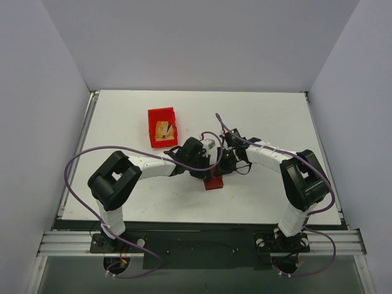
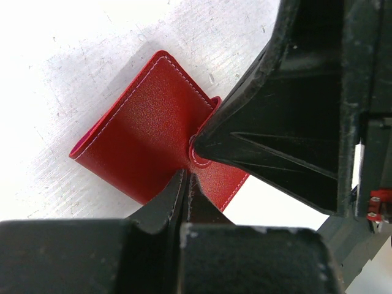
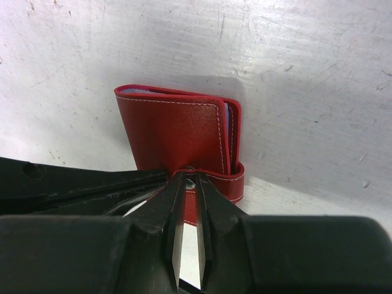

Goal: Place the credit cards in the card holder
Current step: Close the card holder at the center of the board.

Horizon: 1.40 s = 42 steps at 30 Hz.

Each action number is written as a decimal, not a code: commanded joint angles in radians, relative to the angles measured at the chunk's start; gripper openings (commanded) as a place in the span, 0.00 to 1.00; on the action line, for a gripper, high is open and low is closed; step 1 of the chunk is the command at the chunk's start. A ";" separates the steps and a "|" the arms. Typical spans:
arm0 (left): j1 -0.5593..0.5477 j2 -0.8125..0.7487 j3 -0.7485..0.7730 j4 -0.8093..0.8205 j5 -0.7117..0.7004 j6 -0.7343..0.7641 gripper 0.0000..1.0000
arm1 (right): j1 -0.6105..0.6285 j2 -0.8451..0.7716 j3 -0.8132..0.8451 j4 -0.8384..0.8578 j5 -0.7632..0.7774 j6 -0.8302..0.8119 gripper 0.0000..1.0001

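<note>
The card holder [image 1: 214, 183], a small dark red wallet, lies folded shut on the white table between both arms. In the left wrist view my left gripper [image 2: 185, 177] is shut, and its tips press on the card holder's cover [image 2: 144, 141]. In the right wrist view my right gripper [image 3: 190, 179] stands nearly closed, its parted tips over the snap tab [image 3: 236, 177]. Light blue lining shows along the fold. The gold-tan credit cards [image 1: 163, 130] lie in a red bin, apart from both grippers.
The bright red open-topped bin [image 1: 151, 128] stands behind and left of the card holder. Grey walls close in the table on three sides. A metal rail runs along the left edge [image 1: 86, 141]. Purple cables loop over both arms.
</note>
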 commanded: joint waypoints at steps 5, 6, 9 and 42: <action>0.006 0.012 -0.018 -0.010 -0.011 0.013 0.00 | 0.043 0.062 0.073 -0.125 0.121 -0.031 0.07; 0.006 0.012 -0.016 -0.012 -0.008 0.013 0.00 | 0.051 0.067 0.079 -0.134 0.140 -0.032 0.07; 0.006 0.014 -0.016 -0.010 -0.008 0.014 0.00 | 0.069 0.084 0.107 -0.174 0.175 -0.032 0.07; 0.008 -0.009 -0.058 0.058 -0.010 -0.004 0.00 | 0.195 0.151 -0.059 -0.092 0.448 0.089 0.05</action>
